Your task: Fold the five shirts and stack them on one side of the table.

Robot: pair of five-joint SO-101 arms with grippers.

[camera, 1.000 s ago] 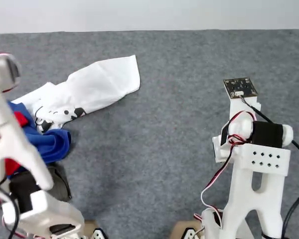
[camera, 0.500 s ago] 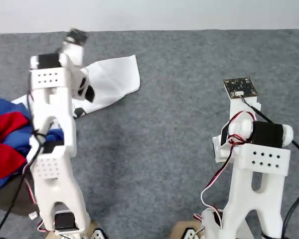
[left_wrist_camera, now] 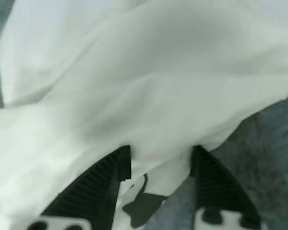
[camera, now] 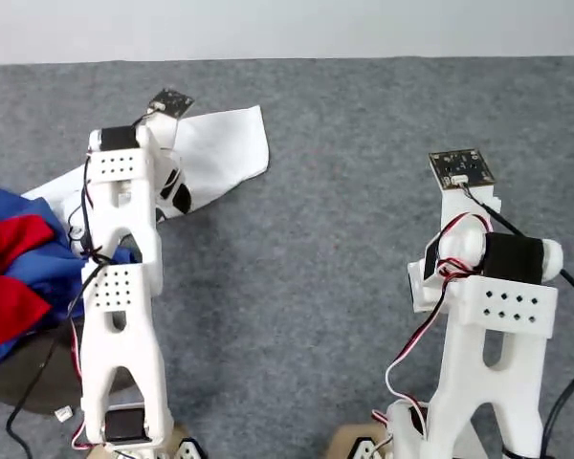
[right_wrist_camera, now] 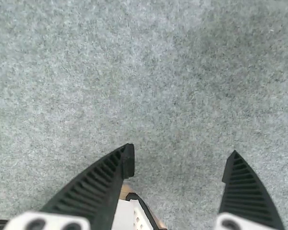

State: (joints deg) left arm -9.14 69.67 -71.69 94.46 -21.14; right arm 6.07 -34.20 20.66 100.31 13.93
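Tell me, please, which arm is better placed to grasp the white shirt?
Left. The left gripper is down at the surface, closing on the white shirt; the right gripper is open above bare grey mat, well apart.

Right gripper over bare table

The right gripper (right_wrist_camera: 181, 151) hangs above the grey, felt-like table (right_wrist_camera: 134, 62), its ribbed black fingers (right_wrist_camera: 101, 184) spread wide apart with nothing between the tips. A small white and tan part (right_wrist_camera: 137, 215) shows near the finger bases; what it is cannot be told.
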